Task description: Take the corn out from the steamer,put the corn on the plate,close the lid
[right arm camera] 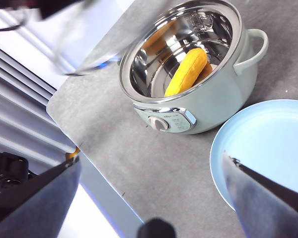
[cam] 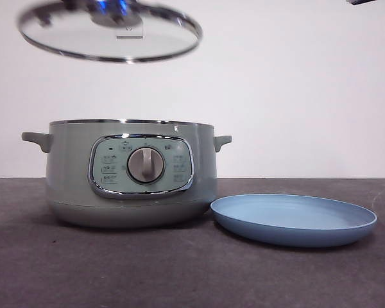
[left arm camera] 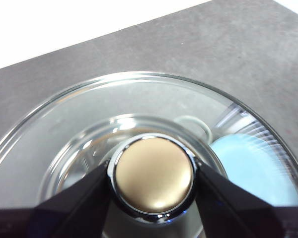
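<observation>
One arm working so far: I am holding lid (cam: 109, 32) by knob (left arm camera: 154, 174) in left gripper (left arm camera: 154, 181), jaws clamped either side, lid hanging tilted above steamer (cam: 131, 173), apart from its rim. Corn (right arm camera: 186, 71) lying slanted inside open pot. Plate (cam: 294, 219) sitting just beside steamer, bare. Right gripper (right arm camera: 151, 198) hovering high with jaws spread wide. I am judging next: keep lid clear, bring right gripper down along cob's length, pinch mid-cob, avoid steel wall.
</observation>
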